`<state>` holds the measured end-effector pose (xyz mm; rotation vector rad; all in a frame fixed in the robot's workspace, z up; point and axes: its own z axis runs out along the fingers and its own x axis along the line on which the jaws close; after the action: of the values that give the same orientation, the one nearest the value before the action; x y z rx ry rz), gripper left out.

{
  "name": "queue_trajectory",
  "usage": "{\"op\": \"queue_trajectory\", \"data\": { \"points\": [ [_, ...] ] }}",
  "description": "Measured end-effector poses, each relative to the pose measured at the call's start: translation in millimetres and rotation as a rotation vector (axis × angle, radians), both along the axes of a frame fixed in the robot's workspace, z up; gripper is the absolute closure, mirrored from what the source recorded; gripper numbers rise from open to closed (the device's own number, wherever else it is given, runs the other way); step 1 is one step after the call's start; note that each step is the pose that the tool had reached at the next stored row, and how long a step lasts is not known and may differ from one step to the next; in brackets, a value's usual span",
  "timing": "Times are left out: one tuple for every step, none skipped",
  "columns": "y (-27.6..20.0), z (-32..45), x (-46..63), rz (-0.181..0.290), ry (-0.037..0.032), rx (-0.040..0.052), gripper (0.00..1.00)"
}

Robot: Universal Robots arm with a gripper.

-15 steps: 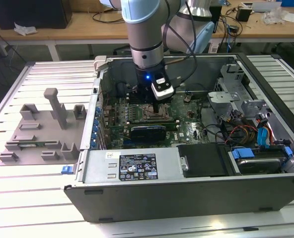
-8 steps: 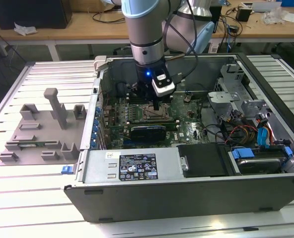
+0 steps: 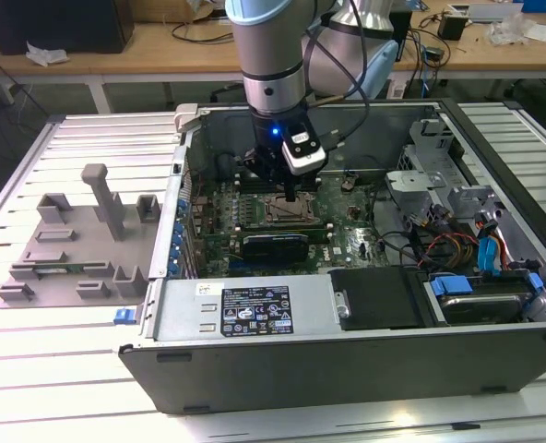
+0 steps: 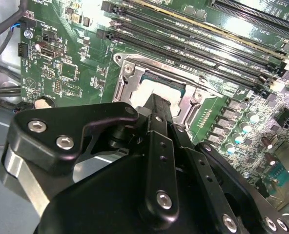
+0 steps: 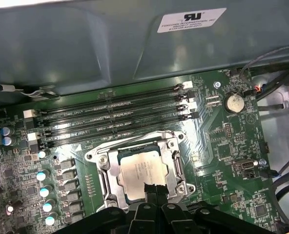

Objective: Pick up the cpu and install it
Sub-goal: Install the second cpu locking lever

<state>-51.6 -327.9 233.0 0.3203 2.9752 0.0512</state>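
Observation:
The cpu [image 5: 140,168] is a flat silver square lying level inside the metal socket frame [image 5: 105,173] on the green motherboard [image 5: 217,146]. My gripper [image 5: 154,189] hangs straight over it, its two black fingers pressed together with the tips at the chip's near edge. In the second wrist view the same fingers [image 4: 157,114] cover part of the cpu [image 4: 156,88], and the frame [image 4: 126,80] shows around it. From the exterior view the gripper [image 3: 291,196] is down inside the open computer case [image 3: 255,318], above the socket [image 3: 287,212].
Long black memory slots [image 5: 115,114] run beside the socket, toward the case wall [image 5: 86,44]. A black card [image 3: 275,247] stands in front of the socket. Cables and drive bays [image 3: 476,295] fill the exterior view's right. A grey fixture tray [image 3: 70,240] lies outside the case.

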Motion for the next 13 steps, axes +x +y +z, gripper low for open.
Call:
{"op": "queue_trajectory", "data": {
  "points": [
    [0.0, 0.1, 0.0, 0.000, -0.0001, 0.0000, 0.89],
    [0.0, 0.1, 0.0, 0.000, 0.0000, 0.0000, 0.89],
    [0.0, 0.1, 0.0, 0.000, 0.0000, 0.0000, 0.89],
    [0.0, 0.2, 0.0, 0.000, 0.0000, 0.0000, 0.89],
    [0.0, 0.3, 0.0, 0.000, -0.0001, 0.0000, 0.89],
    [0.0, 0.5, 0.0, 0.000, 0.0000, 0.0000, 0.89],
    [0.0, 0.5, 0.0, 0.000, 0.0000, 0.0000, 0.89],
    [0.0, 0.5, 0.0, 0.000, -0.0001, 0.0000, 0.89],
    [0.0, 0.5, 0.0, 0.000, 0.0000, 0.0000, 0.89],
    [0.0, 0.5, 0.0, 0.000, 0.0000, 0.0000, 0.89],
    [0.0, 0.5, 0.0, 0.000, 0.0000, 0.0000, 0.89],
    [0.0, 2.4, 0.0, 0.000, 0.0001, -0.0002, 0.89],
    [0.0, 4.5, 0.0, 0.000, 0.0000, 0.0000, 0.89]
  ]
}}
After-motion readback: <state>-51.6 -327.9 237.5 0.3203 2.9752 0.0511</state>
